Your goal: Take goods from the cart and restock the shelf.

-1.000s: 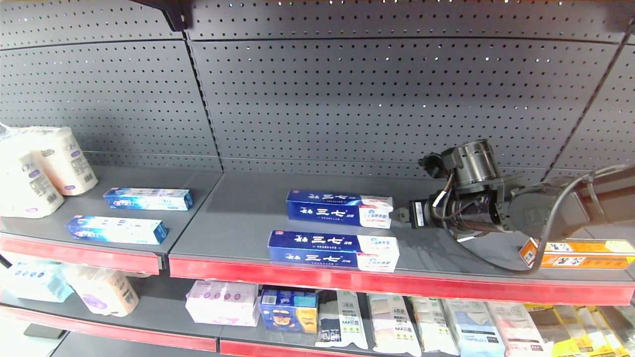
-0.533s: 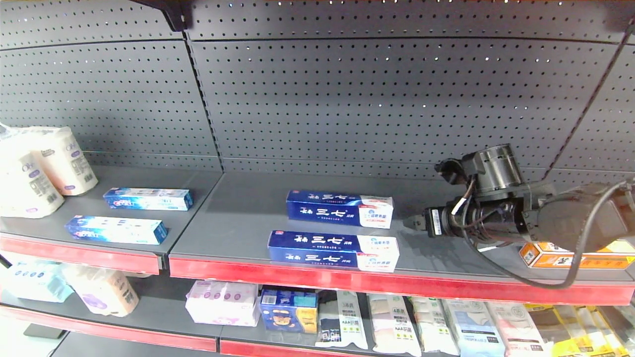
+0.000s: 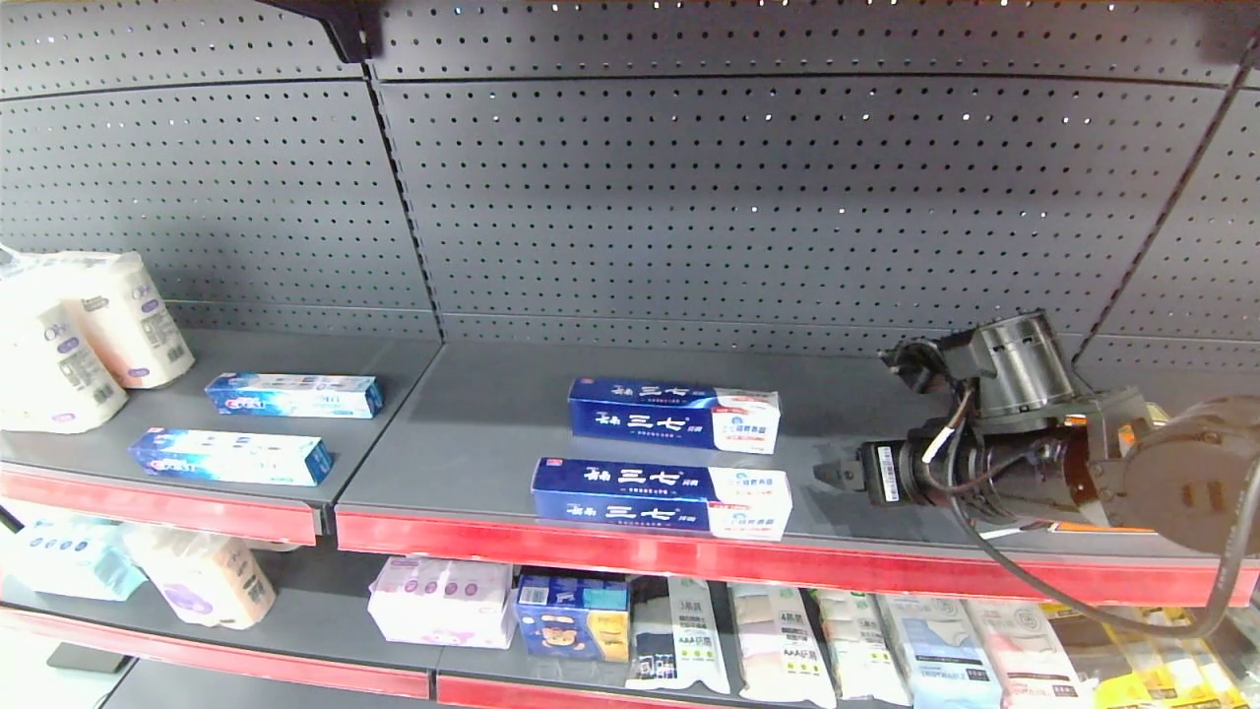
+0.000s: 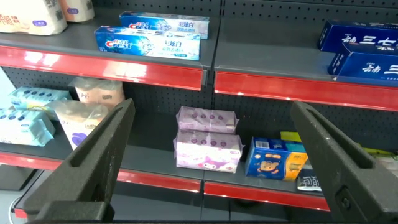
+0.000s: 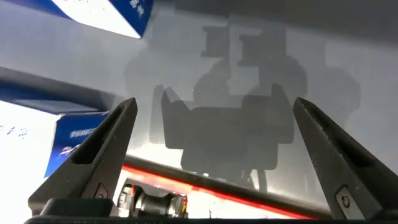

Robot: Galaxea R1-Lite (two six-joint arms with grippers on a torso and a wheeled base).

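Note:
Two dark blue toothpaste boxes lie on the grey shelf (image 3: 492,414), one at the back (image 3: 674,414) and one by the red front edge (image 3: 661,497). My right gripper (image 3: 825,473) hovers low over the shelf just right of the front box, open, with nothing between its fingers. The right wrist view looks past that gripper (image 5: 214,162) to bare shelf, with the front box (image 5: 37,140) and the back box (image 5: 106,12) off to one side. My left gripper (image 4: 211,155) is open and empty, held below and in front of the shelf.
Two light blue toothpaste boxes (image 3: 293,395) (image 3: 231,456) and tissue rolls (image 3: 89,335) fill the left bay. An orange box (image 3: 1102,528) peeks from behind my right arm. Purple tissue packs (image 4: 208,140) and a blue box (image 4: 277,160) stand on the lower shelf.
My right gripper has drawn away from the back dark blue box, moving right and toward the shelf's front. The arm now covers most of the orange box. The boxes have not moved.

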